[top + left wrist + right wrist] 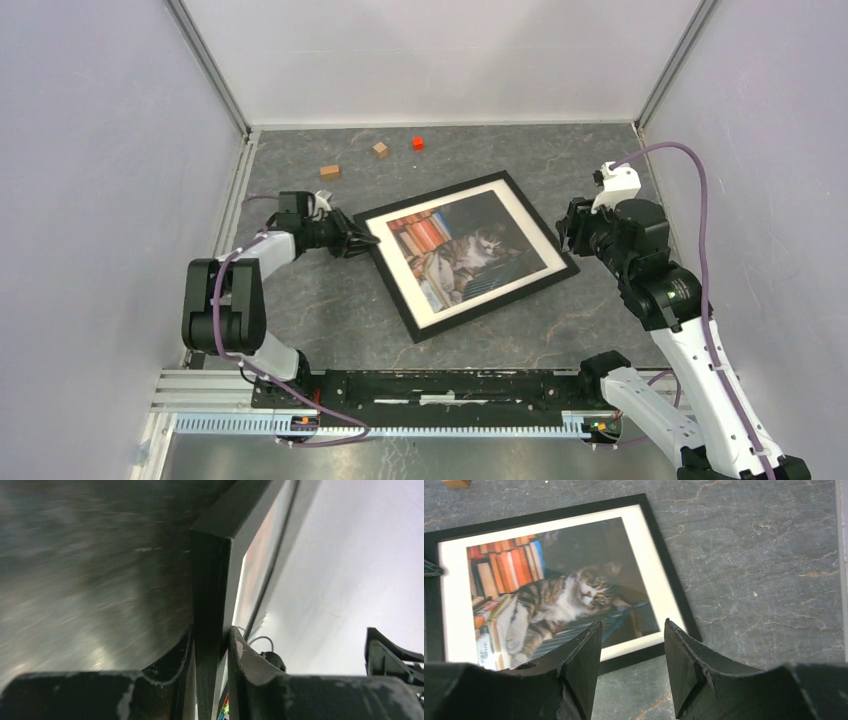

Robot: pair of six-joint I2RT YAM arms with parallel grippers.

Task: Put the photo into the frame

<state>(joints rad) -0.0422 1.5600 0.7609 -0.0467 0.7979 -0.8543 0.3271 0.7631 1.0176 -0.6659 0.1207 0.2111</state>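
- The black frame lies around the middle of the dark stone-patterned counter. It is turned at an angle, with one corner pointing toward the left edge and the opposite corner toward the right edge.
- Inside the frame is a white mat. Within the mat is the photo, which shows a tabby cat lying among books.
- The left tool reaches in low from the left edge and is clamped on the frame's left corner. In the left wrist view, one finger presses each side of the thin black frame edge.
- That corner is raised off the counter.
- The right tool is over the frame's right corner. Its fingers are apart with nothing between them.
- In the right wrist view, the frame's edge and bare counter show through the gap between the right tool's fingers. This tool does not touch the frame.
- Three small blocks sit near the far edge of the counter, left of centre and well apart from the frame.
- They are a tan wooden block, a second wooden block and a red block.
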